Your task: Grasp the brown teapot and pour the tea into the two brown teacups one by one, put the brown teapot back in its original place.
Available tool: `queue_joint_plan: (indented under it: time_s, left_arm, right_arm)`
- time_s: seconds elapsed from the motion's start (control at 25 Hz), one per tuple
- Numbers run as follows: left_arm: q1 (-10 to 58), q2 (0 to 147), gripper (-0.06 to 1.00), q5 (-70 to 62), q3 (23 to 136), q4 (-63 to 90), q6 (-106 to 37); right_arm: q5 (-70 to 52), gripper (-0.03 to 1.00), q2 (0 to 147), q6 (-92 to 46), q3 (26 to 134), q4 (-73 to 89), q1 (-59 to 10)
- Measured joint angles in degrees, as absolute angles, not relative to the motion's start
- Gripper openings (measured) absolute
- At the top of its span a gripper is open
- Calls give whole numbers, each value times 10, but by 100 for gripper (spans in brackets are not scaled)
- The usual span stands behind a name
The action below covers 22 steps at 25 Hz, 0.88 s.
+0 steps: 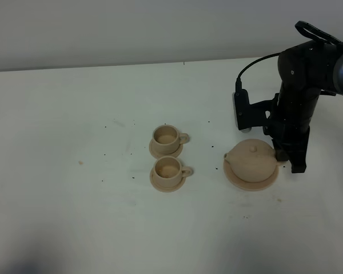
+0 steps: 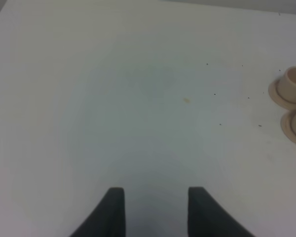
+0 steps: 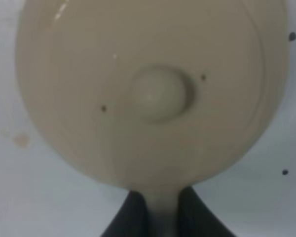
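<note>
The right gripper (image 3: 160, 212) is clamping the brown teapot (image 1: 251, 161) by its loop handle, the pot sitting on its plate (image 1: 248, 186) toward the bench's right edge. Such a thin hold is risking the pot swinging, or the lid sliding off, once tipped over the far teacup (image 1: 167, 136) or the near teacup (image 1: 169, 168). The left gripper (image 2: 156, 197) is hanging open and empty.

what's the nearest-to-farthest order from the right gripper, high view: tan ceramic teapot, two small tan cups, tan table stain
1. Squat tan ceramic teapot, at the right gripper, handle gripped.
2. Rear tan cup and front tan cup, mid-table: too close to call.
3. Small tan stain, far left.
</note>
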State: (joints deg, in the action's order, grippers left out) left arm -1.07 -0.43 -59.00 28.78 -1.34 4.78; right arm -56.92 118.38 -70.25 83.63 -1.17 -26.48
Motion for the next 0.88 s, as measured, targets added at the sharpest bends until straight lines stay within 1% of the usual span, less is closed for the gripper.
queue_joint_plan:
  time_s: [0.44, 0.88]
  left_arm:
    - [-11, -4, 32, -590, 288, -13, 48]
    - [-11, -4, 32, -590, 288, -13, 47]
  right_arm:
    - [-592, 10, 1184, -692, 854, 0, -268]
    - [-631, 10, 1184, -593, 855, 23, -269]
